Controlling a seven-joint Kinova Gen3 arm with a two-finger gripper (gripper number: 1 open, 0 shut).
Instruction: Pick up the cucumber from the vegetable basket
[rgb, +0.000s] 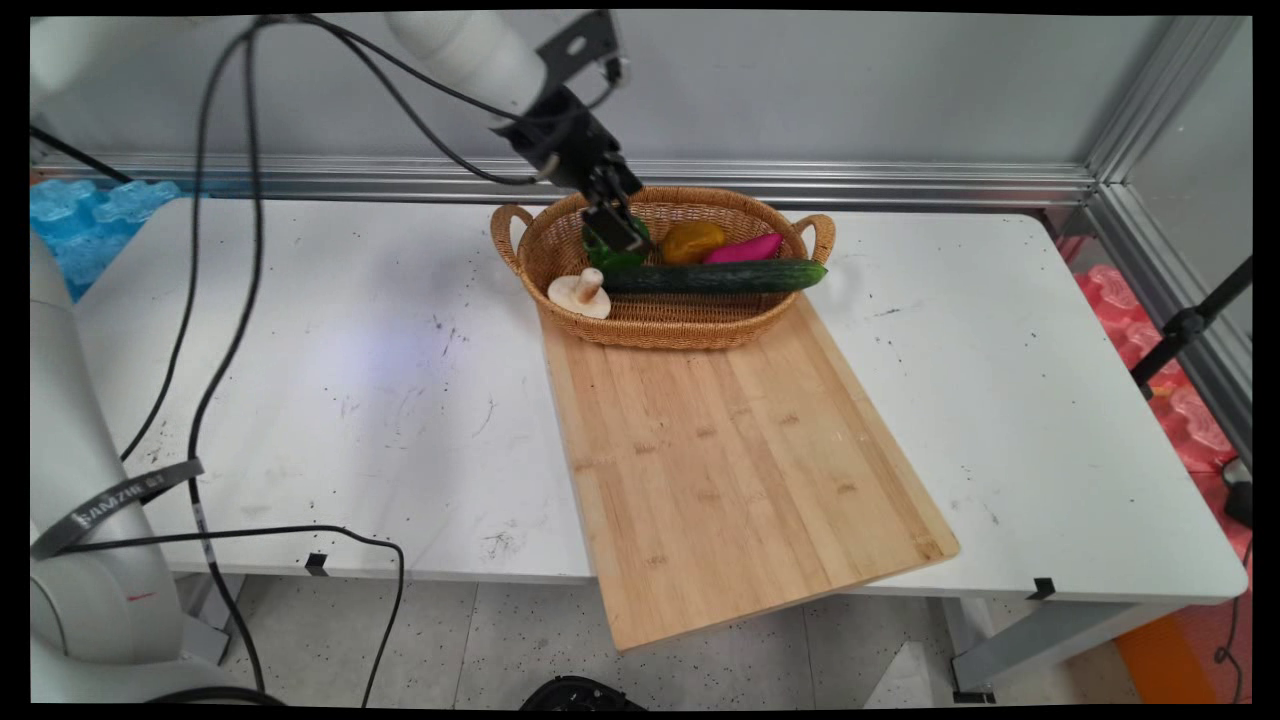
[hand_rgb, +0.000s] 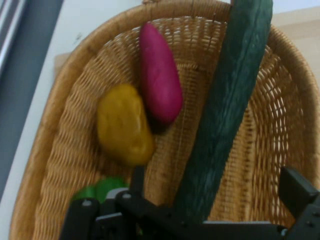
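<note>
Mushroom (rgb: 581, 293): pale, stem up, inside the basket at its front left; main view only.
Claw (rgb: 617, 232): spread open, above basket (rgb: 660, 325), over the green pepper (rgb: 612, 257).
Pepper, hand view (hand_rgb: 100, 189): only a green edge shows by the left finger (hand_rgb: 137, 180).
Cucumber (rgb: 715, 276): long, dark green, spans the basket, between the fingers.
Yellow piece (rgb: 692, 241), magenta piece (rgb: 745, 249): touching, at the far wall.
Board (rgb: 740, 460): under the basket, on the worktop (rgb: 330, 400).

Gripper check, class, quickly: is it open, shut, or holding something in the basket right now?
Gripper: open, holding nothing; its fingers stand either side of the cucumber's near end, above the wicker basket, with the green pepper below one finger.
</note>
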